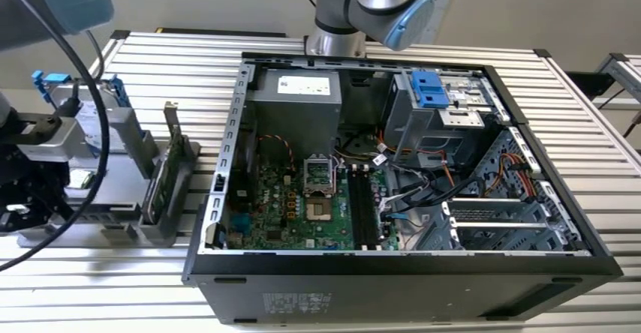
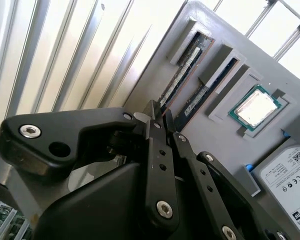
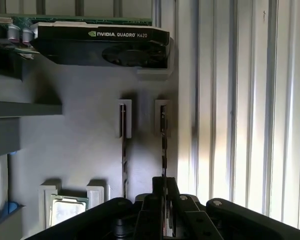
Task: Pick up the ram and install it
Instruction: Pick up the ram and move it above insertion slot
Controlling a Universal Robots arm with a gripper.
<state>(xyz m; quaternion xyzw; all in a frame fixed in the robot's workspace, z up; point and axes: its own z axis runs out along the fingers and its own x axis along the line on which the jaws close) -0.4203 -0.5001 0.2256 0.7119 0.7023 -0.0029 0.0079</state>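
Two rams stand on edge in the slots of a grey holder. In both wrist views my gripper sits at the middle of the outer ram, the one closest to the holder's edge. Its black fingers are closed against that stick, which still stands in its slot. The second ram stands beside it, untouched. In the exterior view the arm's wrist hangs over the holder at the view's left. The motherboard's long black memory slots lie inside the open computer case.
The holder also carries a green expansion card with a black fan, a processor chip and a silver hard drive with blue rails. Ribbed aluminium table surrounds holder and case.
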